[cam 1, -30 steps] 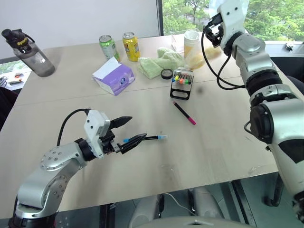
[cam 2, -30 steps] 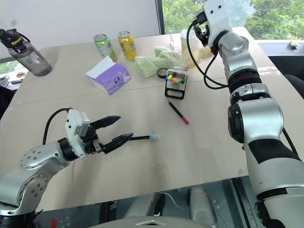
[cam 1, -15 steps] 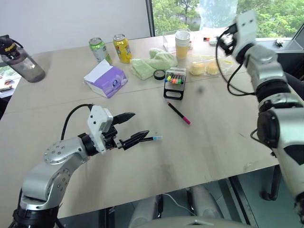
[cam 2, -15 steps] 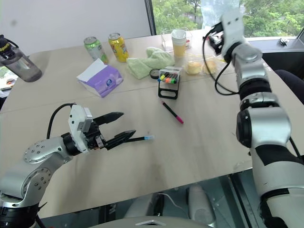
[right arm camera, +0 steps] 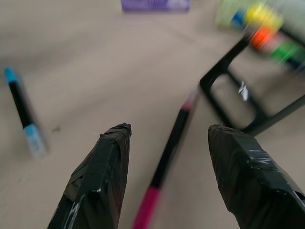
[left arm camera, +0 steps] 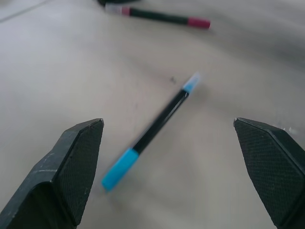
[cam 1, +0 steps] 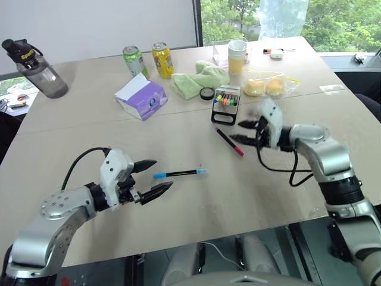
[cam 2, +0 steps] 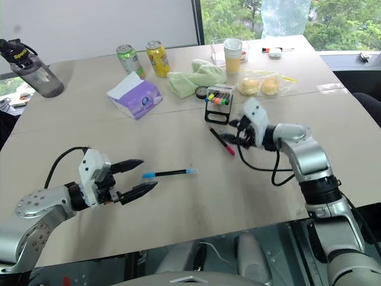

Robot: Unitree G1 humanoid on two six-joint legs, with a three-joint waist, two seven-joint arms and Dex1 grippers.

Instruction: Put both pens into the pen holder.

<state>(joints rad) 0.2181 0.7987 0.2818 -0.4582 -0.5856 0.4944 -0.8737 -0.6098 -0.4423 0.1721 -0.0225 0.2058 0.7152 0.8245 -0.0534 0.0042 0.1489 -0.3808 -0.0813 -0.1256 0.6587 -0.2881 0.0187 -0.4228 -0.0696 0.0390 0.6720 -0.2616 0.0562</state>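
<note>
Your left hand [cam 1: 150, 179] stood wide open above the tabletop [cam 1: 89, 131], gripping nothing, with the blue-ended pen [cam 1: 178, 174] lying flat just past its fingertips. Your right hand [cam 1: 243, 132] hovered low over the pink-ended pen [cam 1: 230, 142], its fingers [right arm camera: 100, 176] spread to either side of the barrel and closed on nothing. That pen lay slantwise on the tabletop, its far end just short of the black loop base of the pen holder [cam 1: 226, 103]. The holder stood upright near a small black tape roll [cam 1: 208, 93] and a green cloth [cam 1: 199, 77].
</note>
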